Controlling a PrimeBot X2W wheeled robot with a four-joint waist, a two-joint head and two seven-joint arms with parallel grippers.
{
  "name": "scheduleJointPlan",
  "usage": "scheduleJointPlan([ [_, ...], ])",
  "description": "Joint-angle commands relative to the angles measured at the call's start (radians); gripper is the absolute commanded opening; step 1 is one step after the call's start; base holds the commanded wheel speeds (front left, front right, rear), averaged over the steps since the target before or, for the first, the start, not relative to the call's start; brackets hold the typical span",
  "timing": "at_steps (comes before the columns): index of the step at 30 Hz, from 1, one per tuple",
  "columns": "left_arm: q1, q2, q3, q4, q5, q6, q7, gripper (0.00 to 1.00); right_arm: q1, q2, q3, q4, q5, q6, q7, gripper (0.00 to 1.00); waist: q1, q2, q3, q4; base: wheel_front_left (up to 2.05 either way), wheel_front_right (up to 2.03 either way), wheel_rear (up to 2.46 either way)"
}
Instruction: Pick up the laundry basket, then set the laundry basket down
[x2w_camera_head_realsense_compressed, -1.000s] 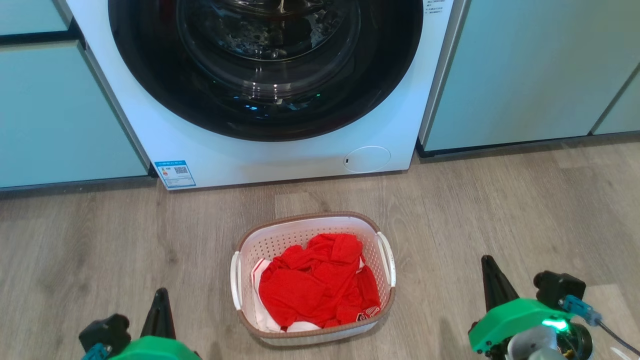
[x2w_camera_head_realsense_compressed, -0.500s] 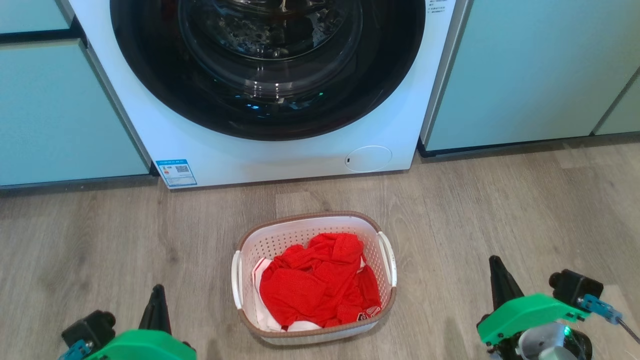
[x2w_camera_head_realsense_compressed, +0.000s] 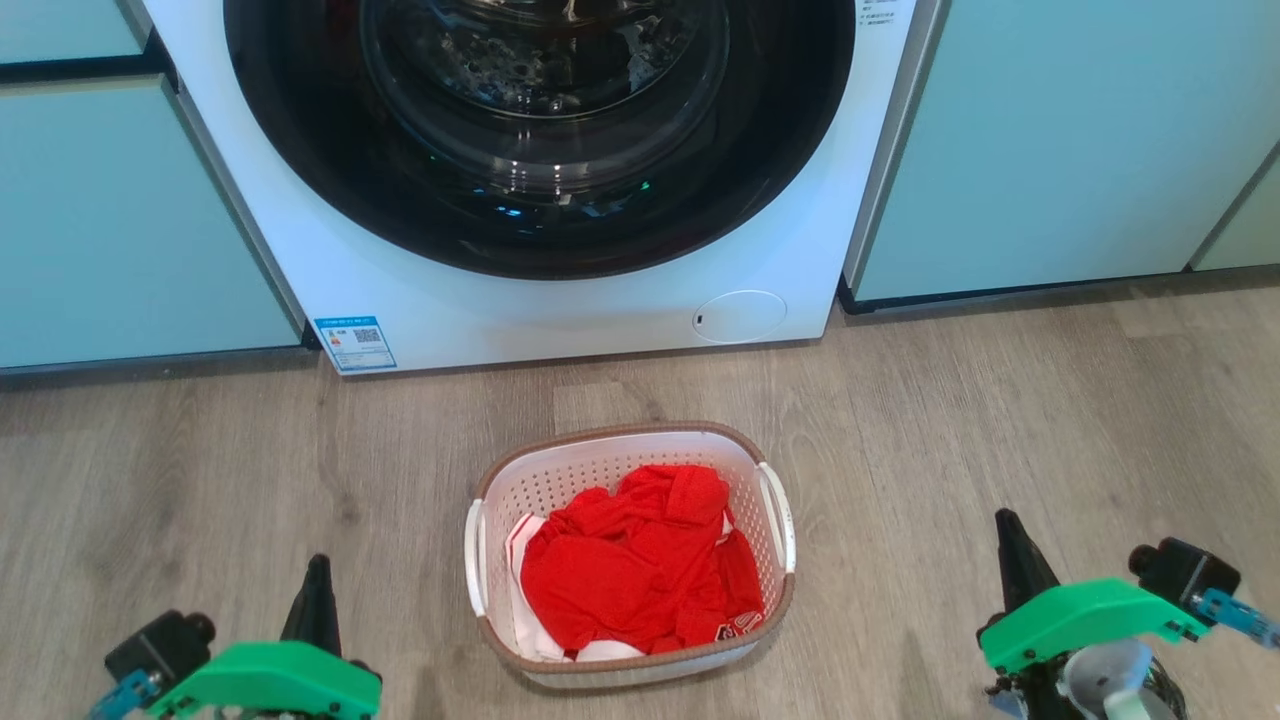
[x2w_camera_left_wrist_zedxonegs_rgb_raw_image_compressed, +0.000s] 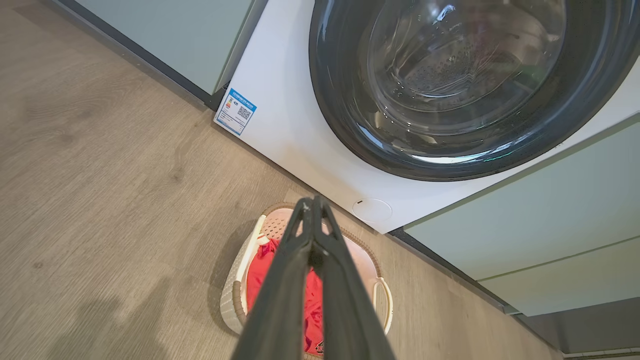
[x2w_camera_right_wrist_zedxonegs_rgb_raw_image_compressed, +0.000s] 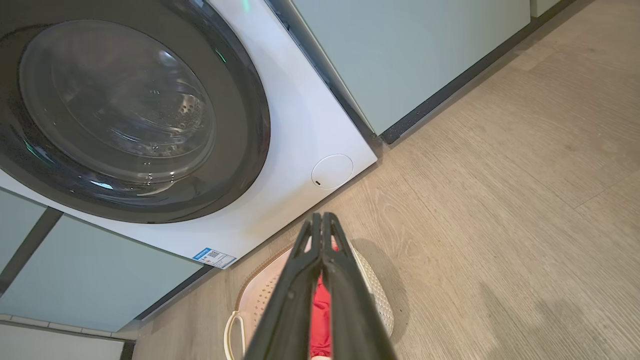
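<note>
Small white perforated plastic laundry basket with brown woven-look rim: sits on grey wood-plank floor, before white front-loading washing machine, apart from it; holds crumpled red cloth. Pale green flat-fronted cabinets left and right of machine. Left gripper left of basket, right gripper right.

White perforated plastic laundry basket, matt, with a brown woven-look rim; crumpled red cloth; grey wood-grain floor, matt; white washing machine, smooth and glossy.
</note>
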Motion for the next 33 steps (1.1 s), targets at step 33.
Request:
scheduleJointPlan([
  [33, -0.124, 0.013, 0.077, -0.014, -0.381, -0.074, 0.093, 0.00, -0.077, -0.018, -0.060, -0.055, 0.379, -0.001, 0.096, 0.00, 0.0000, 0.0000, 0.005, 0.009, 0.00, 0.00, 0.00],
])
